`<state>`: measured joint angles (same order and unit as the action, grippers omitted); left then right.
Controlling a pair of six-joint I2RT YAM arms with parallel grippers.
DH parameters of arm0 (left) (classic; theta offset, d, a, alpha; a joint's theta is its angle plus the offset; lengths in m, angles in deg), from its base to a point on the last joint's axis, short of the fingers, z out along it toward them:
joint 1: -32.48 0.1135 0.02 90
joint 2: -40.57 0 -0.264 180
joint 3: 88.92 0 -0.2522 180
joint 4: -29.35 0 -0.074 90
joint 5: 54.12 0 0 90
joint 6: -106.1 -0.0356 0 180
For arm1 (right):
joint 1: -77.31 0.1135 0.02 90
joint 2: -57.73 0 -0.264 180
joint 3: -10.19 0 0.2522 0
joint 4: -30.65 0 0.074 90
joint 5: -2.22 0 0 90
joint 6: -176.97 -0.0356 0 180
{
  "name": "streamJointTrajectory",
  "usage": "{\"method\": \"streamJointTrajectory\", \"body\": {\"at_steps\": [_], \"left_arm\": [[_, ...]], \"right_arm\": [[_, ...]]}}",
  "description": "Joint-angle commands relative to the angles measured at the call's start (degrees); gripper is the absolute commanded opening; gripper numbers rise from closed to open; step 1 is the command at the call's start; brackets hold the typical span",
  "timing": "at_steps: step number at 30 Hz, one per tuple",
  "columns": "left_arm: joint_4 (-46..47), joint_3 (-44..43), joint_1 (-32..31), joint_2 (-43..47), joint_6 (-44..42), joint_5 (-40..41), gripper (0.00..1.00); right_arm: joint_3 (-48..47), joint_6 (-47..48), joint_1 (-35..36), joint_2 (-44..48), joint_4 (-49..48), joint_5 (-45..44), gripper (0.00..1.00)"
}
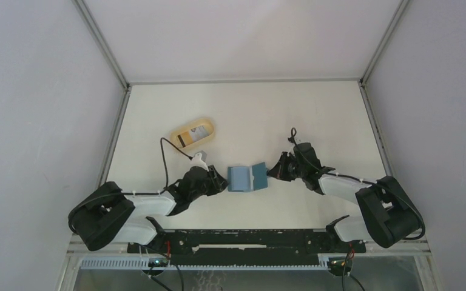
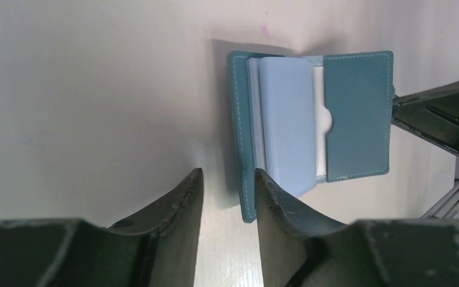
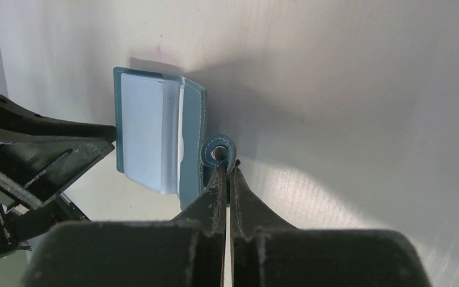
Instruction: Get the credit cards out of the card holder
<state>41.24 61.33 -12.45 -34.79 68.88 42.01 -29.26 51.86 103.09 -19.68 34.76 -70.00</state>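
Top view: the card holder (image 1: pixel 247 177) lies open mid-table, with the left gripper (image 1: pixel 222 182) at its left edge and the right gripper (image 1: pixel 271 170) at its right. Left wrist view: jaws half apart, gripping nothing, the holder just above and right of them, credit cards (image 2: pixel 320 149) running top-to-bottom in their pocket. Right wrist view: jaws clenched on the closure tab (image 3: pixel 218 152), pinning the holder open; the left arm looks better placed to draw a card
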Motion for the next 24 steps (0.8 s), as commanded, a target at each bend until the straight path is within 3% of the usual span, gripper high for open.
{"method": "streamJointTrajectory", "body": {"at_steps": [1, 4, 8, 15, 21, 24], "left_arm": [[6.42, 2.7, 1.12, -0.86, 3.59, 2.21, 0.4], [10.8, 4.1, 1.51, -3.78, 5.05, 1.83, 0.39], [24.57, 6.27, 1.91, -10.61, 8.13, -1.61, 0.38], [46.13, 9.5, 2.12, -23.49, 14.56, -4.68, 0.25], [51.8, 12.01, 2.17, -26.18, 15.41, -3.0, 0.23], [51.76, 12.84, 2.12, -25.09, 14.93, -2.04, 0.27]], "right_arm": [[0.6, -0.75, -0.54, -0.83, -4.85, 2.47, 0.0], [1.12, -1.08, -0.73, -1.3, -6.46, 3.49, 0.0], [1.47, -1.04, -0.82, -1.78, -7.72, 4.72, 0.0], [2.39, -1.05, -1.38, -1.65, -9.05, 5.41, 0.0], [2.4, -1.09, -1.82, -2.46, -9.89, 6.25, 0.0], [2.4, -1.16, -1.95, -3.04, -10.4, 6.63, 0.0]]}}
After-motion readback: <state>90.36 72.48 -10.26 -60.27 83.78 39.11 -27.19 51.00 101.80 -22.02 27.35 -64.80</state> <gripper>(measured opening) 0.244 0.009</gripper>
